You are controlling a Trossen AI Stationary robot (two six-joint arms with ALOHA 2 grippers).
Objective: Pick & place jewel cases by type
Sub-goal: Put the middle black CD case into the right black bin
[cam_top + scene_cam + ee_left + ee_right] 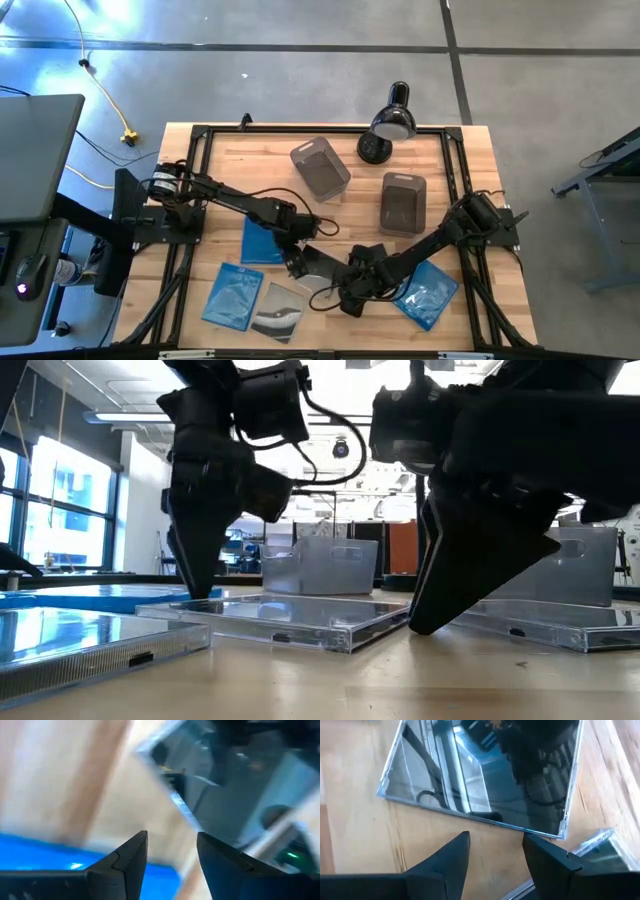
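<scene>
Your left pincer (297, 262) is down at the bench (470, 160) with its fingers apart, its tips at one edge of a dark squarish jewel case (322, 266) lying flat near the middle front. In the low view that case (300, 615) rests on the wood with the left fingertips (200, 585) at its far corner; you cannot tell whether they touch it. Your right pincer (345, 297) hangs just beside the same case, fingers also apart and gripping nothing. Around them you have blue jewel cases (233, 296) lying flat, one (428, 292) under the right arm, and a clear-grey case (276, 312) at the front edge. Two grey tubs (320, 168) stand farther back, beside a black lamp (392, 122).
</scene>
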